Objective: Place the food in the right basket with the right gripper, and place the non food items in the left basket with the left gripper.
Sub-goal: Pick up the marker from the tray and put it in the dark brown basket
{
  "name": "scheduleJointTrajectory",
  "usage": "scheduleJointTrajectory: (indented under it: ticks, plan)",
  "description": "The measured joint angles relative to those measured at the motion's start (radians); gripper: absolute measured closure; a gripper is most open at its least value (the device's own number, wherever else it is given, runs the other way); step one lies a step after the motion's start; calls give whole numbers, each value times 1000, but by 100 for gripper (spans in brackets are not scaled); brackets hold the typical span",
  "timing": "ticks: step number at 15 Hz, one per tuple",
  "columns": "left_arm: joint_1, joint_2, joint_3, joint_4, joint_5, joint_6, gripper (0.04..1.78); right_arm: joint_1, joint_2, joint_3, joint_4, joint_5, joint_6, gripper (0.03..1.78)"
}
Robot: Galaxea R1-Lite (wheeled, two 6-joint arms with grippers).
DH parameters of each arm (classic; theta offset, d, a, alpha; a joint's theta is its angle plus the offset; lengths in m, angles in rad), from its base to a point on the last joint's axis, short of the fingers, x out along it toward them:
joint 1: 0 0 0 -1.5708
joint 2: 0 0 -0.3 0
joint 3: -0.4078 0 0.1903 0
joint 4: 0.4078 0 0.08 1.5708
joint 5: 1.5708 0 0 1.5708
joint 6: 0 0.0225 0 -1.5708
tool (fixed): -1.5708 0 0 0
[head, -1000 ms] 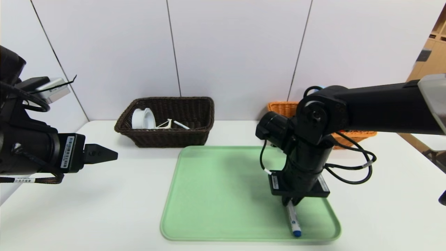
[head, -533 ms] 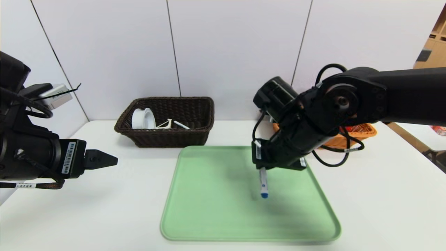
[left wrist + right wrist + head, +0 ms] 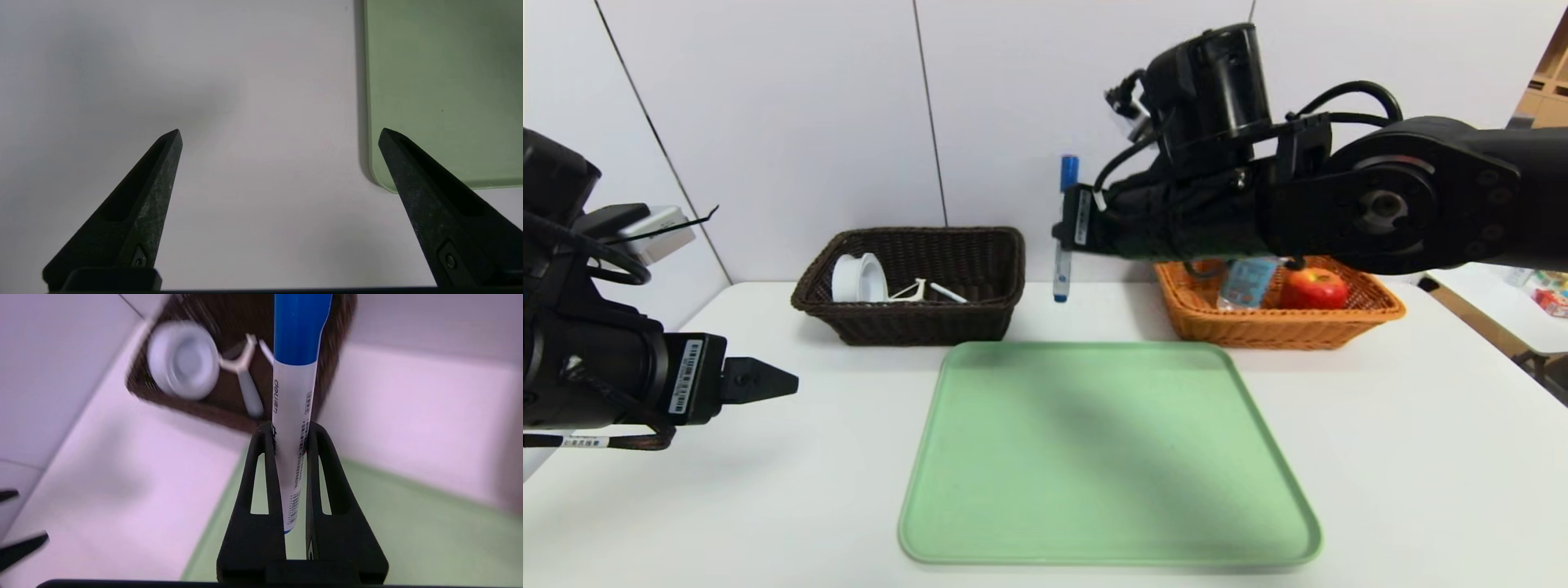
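My right gripper [image 3: 1070, 220] is shut on the blue-capped white marker [image 3: 1060, 278] and holds it upright, cap up, high above the table between the two baskets; the right wrist view shows the fingers [image 3: 265, 465] clamping the marker [image 3: 292, 396]. The dark brown left basket [image 3: 915, 322] holds the tape roll [image 3: 859, 278], the peeler [image 3: 911, 291] and the pen [image 3: 947, 292]. The orange-tan right basket [image 3: 1258, 331] holds the apple [image 3: 1313, 288] and the bottle [image 3: 1243, 284]. My left gripper [image 3: 788, 380] is open and empty over the table, left of the tray [image 3: 280, 134].
A light green tray [image 3: 1094, 457] lies bare in the middle of the white table; its corner shows in the left wrist view [image 3: 441, 81]. A white panelled wall stands close behind both baskets.
My right gripper lifted the marker off the tray's front right, swung it up and to the left, and turned it cap up. The left arm barely moved.
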State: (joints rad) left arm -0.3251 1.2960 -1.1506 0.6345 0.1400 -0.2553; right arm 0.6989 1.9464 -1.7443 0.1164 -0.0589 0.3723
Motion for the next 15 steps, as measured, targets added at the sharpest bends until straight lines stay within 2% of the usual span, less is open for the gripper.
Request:
scheduleJointTrajectory:
  ticks: [1, 4, 5, 10, 15]
  plan:
    - [0, -1, 1, 0, -1, -1, 13, -1, 20, -37, -46, -2, -20, 162]
    - [0, -4, 10, 0, -3, -6, 13, -1, 97, -172, -94, -3, -48, 162]
    - [0, -5, 13, 0, -2, -8, 13, -1, 126, -192, -139, -4, -79, 162]
    - [-1, -25, 57, 3, -2, -6, 13, 8, 280, -212, -444, -40, -215, 162]
    - [-1, -57, 95, 10, -1, -1, 13, 11, 410, -214, -673, -50, -241, 162]
